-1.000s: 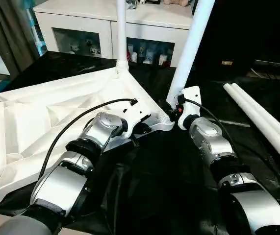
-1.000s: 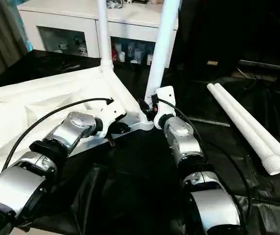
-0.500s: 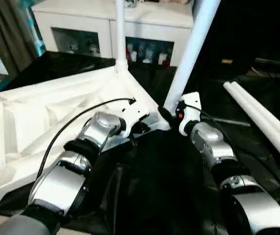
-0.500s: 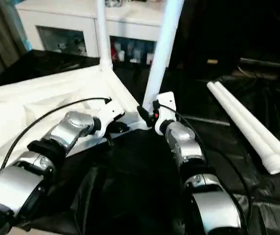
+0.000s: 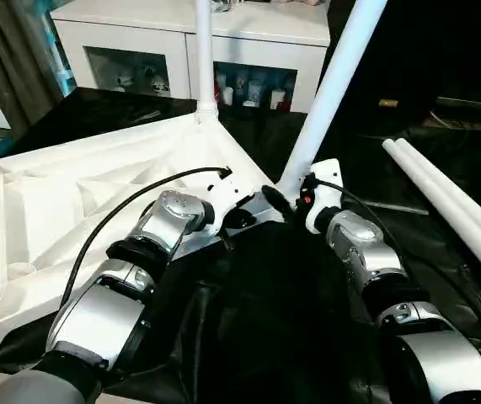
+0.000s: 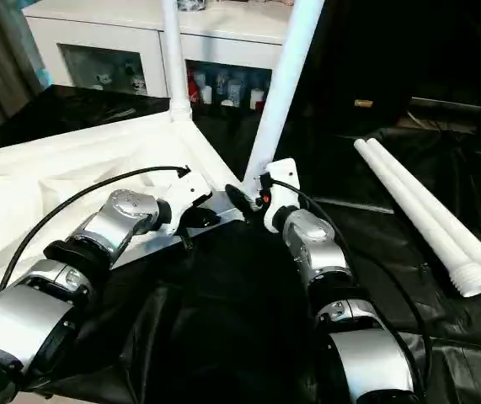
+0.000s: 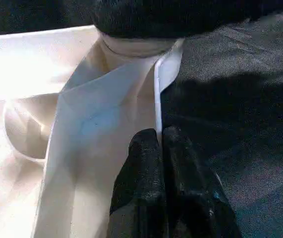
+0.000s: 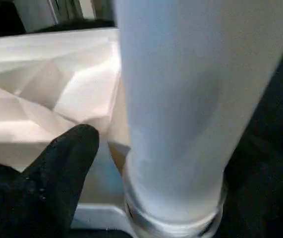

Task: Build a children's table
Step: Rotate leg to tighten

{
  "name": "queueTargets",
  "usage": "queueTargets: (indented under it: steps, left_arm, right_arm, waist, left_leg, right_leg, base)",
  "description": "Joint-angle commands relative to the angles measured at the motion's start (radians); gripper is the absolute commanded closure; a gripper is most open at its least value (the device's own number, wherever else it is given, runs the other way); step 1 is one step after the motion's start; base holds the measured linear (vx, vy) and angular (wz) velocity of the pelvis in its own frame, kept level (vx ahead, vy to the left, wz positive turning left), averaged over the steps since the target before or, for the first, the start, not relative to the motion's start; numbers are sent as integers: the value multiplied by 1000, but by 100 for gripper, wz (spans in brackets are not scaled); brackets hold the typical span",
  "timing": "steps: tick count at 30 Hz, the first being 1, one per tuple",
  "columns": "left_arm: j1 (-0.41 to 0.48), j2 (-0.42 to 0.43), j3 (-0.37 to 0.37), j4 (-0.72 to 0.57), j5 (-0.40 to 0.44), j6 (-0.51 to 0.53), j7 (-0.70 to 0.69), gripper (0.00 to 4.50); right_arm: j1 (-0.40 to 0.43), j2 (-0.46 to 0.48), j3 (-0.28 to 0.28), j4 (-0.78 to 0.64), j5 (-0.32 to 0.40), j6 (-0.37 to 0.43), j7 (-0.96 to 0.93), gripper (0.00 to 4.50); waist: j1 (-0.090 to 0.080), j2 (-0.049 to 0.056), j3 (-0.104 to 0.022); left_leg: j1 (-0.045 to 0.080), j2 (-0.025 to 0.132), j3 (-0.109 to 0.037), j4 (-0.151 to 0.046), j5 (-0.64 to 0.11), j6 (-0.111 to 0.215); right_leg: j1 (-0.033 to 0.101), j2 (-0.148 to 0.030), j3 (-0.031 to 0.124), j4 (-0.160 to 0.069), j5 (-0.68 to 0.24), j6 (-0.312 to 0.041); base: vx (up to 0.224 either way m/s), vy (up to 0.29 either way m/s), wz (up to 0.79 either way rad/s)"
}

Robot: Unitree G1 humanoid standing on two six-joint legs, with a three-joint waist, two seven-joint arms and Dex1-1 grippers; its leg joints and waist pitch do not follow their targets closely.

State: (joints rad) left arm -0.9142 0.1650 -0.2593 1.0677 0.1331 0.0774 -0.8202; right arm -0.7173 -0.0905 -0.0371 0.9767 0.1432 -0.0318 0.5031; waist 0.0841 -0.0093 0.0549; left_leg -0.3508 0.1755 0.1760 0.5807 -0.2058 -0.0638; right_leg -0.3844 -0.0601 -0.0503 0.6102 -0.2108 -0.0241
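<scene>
The children's table top (image 5: 72, 194) lies upside down on the black work table, ribbed side up. One white leg (image 5: 202, 59) stands in its far corner socket. A second leg (image 5: 333, 84) leans to the right out of the near right corner socket (image 8: 171, 218). My right gripper (image 5: 289, 195) is open around the base of this leg, and one black finger (image 8: 67, 168) stands apart from the tube. My left gripper (image 7: 161, 148) is shut, with its fingertips pinching the top's thin rim (image 7: 157, 94) just beside that corner.
Two loose white legs (image 5: 451, 210) lie side by side on the black cover (image 5: 274, 320) at the right. A white cabinet (image 5: 181, 42) with small items on its shelves stands behind the table. A black cable (image 5: 139, 202) runs along my left forearm.
My right gripper has spread its fingers off the leaning leg's base. The left gripper stays shut at the rim. The picture has shifted slightly.
</scene>
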Motion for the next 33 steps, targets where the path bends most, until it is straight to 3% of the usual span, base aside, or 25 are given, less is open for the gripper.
queueTargets:
  steps: [1, 6, 33]
  left_arm:
    - [-11, 7, 2, -21, 9, -13, 4, 450]
    - [-6, 11, 1, -26, 9, -17, -5, 450]
    - [31, 31, -5, -61, 11, -25, -42, 450]
  right_arm:
    - [16, 15, 19, 38, -16, 28, 7, 34]
    - [10, 6, 7, 34, -13, 28, 8, 34]
    - [18, -28, 5, 11, -18, 1, 59, 34]
  waist:
    - [-1, 5, -54]
    - [1, 4, -54]
    - [3, -3, -62]
  left_leg:
    - [5, 67, -22, -80, -177, 33]
    - [1, 66, -19, -74, -111, 63]
    - [-1, 64, -14, -61, -45, 112]
  right_leg:
    - [40, -106, 58, -79, -140, -259]
    - [44, -105, 55, -69, -42, -273]
    - [48, -104, 51, -53, 61, -299]
  base:
    - [0, 0, 0]
    - [0, 0, 0]
    - [0, 0, 0]
